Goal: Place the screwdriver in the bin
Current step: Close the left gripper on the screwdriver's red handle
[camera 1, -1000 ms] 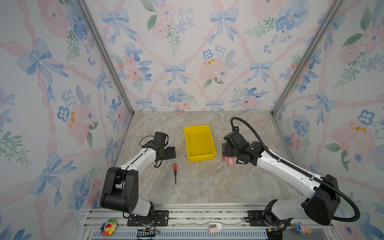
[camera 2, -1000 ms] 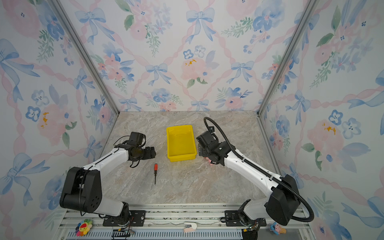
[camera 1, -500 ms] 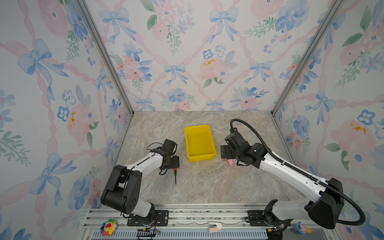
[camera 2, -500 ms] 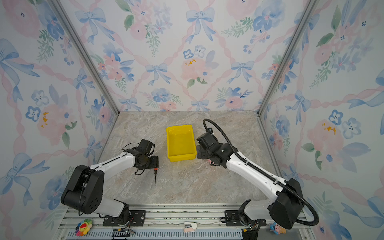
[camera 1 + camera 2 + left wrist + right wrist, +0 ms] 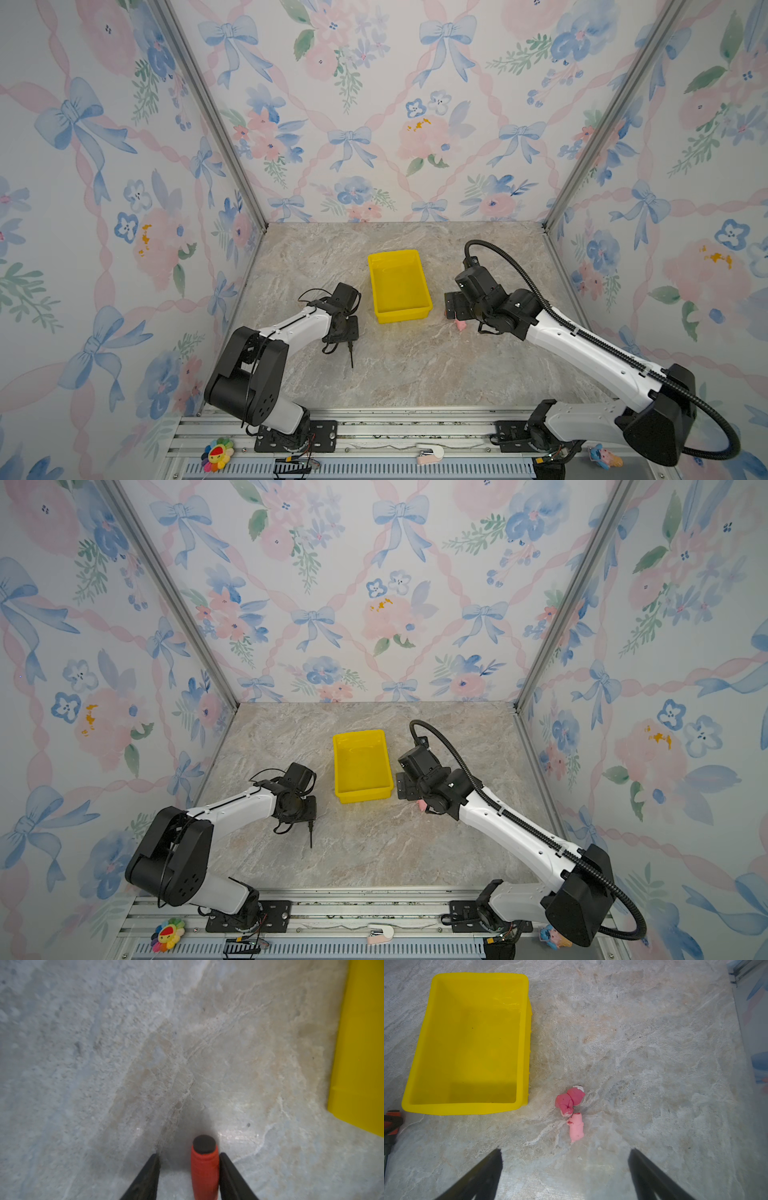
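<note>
Table [image 5: 415, 374]: marbled top, and everything loose sits on it.
Bin [image 5: 402, 315]: yellow tub mid-table. It looks empty to us, and it's near the screwdriver but not touching it.
Right gripper [image 5: 565, 1150]: the fingers are spread wide with nothing in them, hanging over the pink toys next to the bin.
Left gripper [image 5: 189, 1155]: down at the table with the jaws set fairly narrow either side of the handle. One finger touches it and the other shows a gap, so we wouldn't call it a grip yet.
Pink toys [image 5: 570, 1101]: two little figures touching each other, not our job.
Screwdriver [image 5: 204, 1169]: lies flat on the table to the left of the bin, not in it. We reckon it's light and stiff, nothing fragile.
Handle [image 5: 204, 1159]: red-orange, round and smooth-looking, so we expect it could roll or squirt out. We'd pinch it across the thick middle, not the black end cap.
Shaft [image 5: 351, 356]: thin and dark, poking out from under the gripper in both top views. We think it's too skinny to grab.
</note>
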